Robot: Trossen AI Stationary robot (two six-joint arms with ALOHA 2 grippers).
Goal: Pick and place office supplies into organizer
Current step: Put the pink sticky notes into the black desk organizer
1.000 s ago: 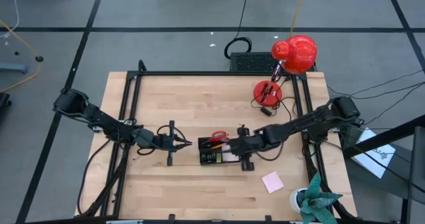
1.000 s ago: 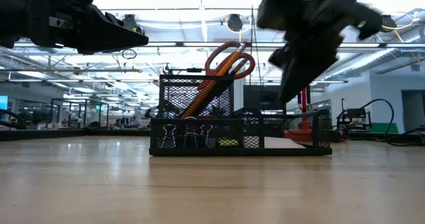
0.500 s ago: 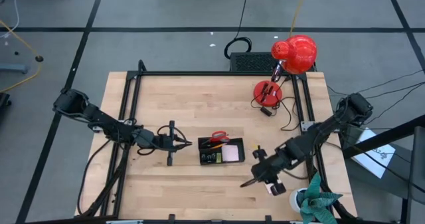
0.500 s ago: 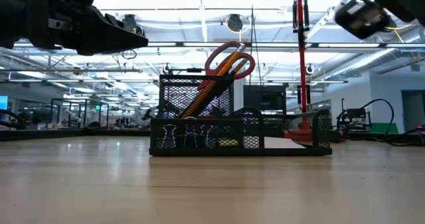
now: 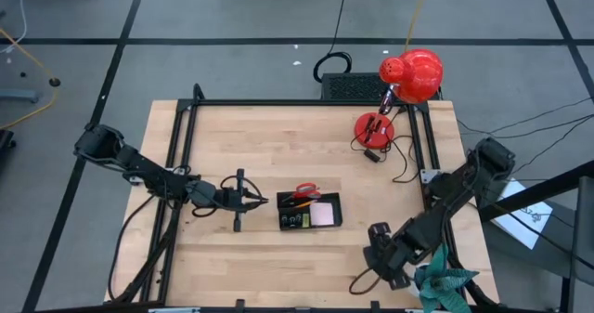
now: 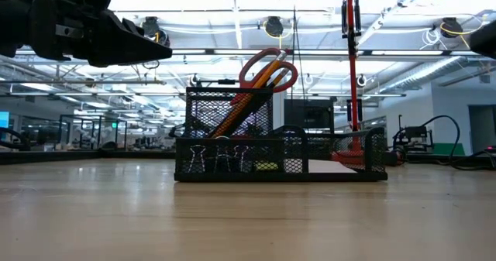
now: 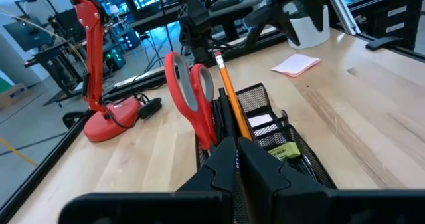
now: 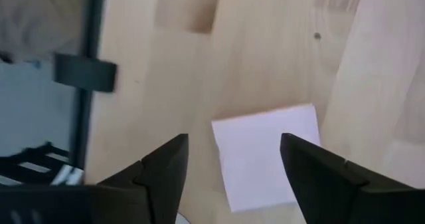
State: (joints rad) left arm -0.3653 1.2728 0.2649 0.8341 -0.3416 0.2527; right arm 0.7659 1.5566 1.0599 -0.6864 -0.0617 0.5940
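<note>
Directly beneath the right gripper [image 8: 232,161], between its spread dark fingers [image 8: 166,167], lies a pale pink square sticky-note pad [image 8: 265,154], flat on the wooden table [image 5: 278,146], untouched. Well apart from it, at the table's middle: black wire-mesh organizer [image 5: 309,212] holding red-handled scissors [image 6: 263,67] and an orange pencil [image 6: 246,98] upright. Just beside the organizer hovers the left gripper [image 5: 258,201], fingers pressed together, empty.

My rig: two dark jointed arms; left hand [image 5: 260,200] and right hand [image 8: 234,159] black, fingers angular, wedge-shaped.
</note>
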